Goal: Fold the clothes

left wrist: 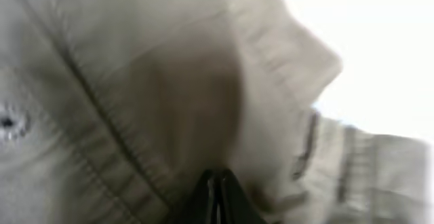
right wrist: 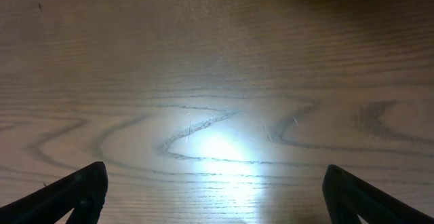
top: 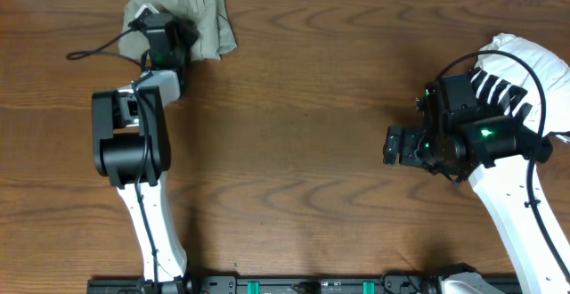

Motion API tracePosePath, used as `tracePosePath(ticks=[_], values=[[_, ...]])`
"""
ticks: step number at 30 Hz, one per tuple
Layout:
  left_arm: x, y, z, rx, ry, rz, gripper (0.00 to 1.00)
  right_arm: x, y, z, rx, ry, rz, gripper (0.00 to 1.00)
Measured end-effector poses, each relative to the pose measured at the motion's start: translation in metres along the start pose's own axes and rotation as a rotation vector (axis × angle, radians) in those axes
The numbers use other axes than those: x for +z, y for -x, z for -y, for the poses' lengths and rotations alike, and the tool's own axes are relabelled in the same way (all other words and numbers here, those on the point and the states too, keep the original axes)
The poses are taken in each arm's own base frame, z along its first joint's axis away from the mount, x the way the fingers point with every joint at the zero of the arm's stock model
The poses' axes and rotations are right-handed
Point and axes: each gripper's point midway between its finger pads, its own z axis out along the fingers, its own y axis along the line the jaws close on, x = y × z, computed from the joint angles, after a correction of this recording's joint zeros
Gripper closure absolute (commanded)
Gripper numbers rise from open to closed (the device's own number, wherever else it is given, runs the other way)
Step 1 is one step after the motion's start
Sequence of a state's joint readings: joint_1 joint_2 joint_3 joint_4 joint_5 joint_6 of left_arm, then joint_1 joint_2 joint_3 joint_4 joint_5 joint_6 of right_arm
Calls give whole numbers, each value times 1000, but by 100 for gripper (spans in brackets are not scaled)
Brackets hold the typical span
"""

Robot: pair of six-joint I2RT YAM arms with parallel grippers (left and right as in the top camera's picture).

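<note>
The clothes [top: 210,16] are a bunched khaki-beige heap at the table's far edge, top left. My left gripper [top: 166,43] sits on the heap's near side. In the left wrist view the cloth [left wrist: 135,81] fills the frame, blurred, with stitched seams and a small eyelet. There the left gripper [left wrist: 215,175] has its fingers pressed together, with a fold of cloth at the tips. My right gripper [top: 390,144] hovers over bare wood at the right, far from the clothes. In its own view the right gripper [right wrist: 215,173] stands wide open with nothing between its fingers.
A black cable [top: 93,52] loops out from the left arm, left of the clothes. A white padded thing with black stripes [top: 521,67] lies at the right edge behind the right arm. The wooden table [top: 294,107] stretches between the arms.
</note>
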State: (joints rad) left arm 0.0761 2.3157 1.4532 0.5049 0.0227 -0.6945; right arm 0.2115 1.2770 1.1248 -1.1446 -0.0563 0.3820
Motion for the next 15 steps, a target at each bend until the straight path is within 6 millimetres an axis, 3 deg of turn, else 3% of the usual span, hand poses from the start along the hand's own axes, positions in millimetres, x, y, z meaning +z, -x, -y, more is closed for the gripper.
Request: tracePosePath(ticks=[2, 5, 8, 11, 15], values=[[-9, 14, 16, 8, -28, 25, 94, 0, 0, 0, 0, 0, 0, 1], [-30, 42, 57, 23, -102, 82, 94, 0, 0, 0, 0, 0, 0, 1], [-48, 51, 97, 62, -175, 119, 94, 0, 0, 0, 0, 0, 0, 1], [-52, 34, 118, 102, -188, 118, 94, 0, -3, 1, 0, -4, -11, 1], [-38, -1, 110, 139, -140, 87, 94, 0, -8, 3, 1, -13, -34, 1]])
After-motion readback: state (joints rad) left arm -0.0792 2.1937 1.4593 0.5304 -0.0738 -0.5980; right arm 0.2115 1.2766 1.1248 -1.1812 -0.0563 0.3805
